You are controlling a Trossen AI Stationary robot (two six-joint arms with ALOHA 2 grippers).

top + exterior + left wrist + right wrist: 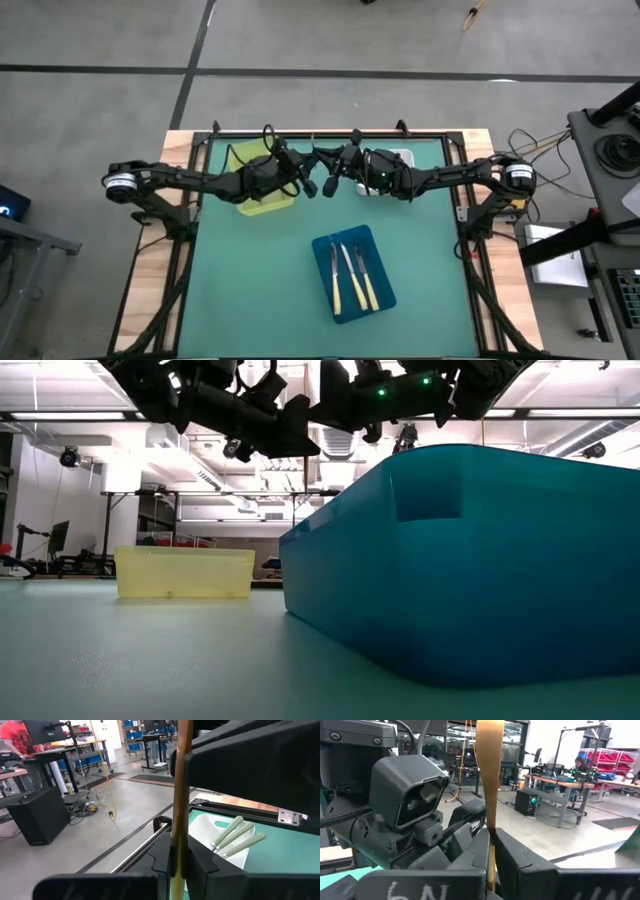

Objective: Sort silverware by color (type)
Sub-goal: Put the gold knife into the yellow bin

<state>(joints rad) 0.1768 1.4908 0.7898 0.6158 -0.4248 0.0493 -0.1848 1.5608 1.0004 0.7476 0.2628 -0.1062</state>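
The thin gold-copper coloured utensil (489,780) was held in mid-air between the two arms, above the far middle of the green table (260,290). Both wrist views showed it as a slim strip standing straight up out of each gripper's fingers, its long axis at right angles to the way the fingers pointed; in the high view the piece itself was too small to make out. The left gripper (180,862) had its jaws clenched on the gold strip, which ran up between the two dark fingers. The right gripper (492,852) was likewise clamped on it, fingers pressed to either side. In the high view the two grippers met tip to tip, just right of the translucent yellow rectangular tray (266,201) at the far left. At the far right, under the right arm, stood a white tray (212,827) with three pale grey-green handled pieces (235,837) lying side by side in it. Nearer, in the middle of the table, the blue rectangular tray (385,290) held three silver-bladed knives with cream-yellow handles (353,277), roughly parallel, blades pointing far and handles near.
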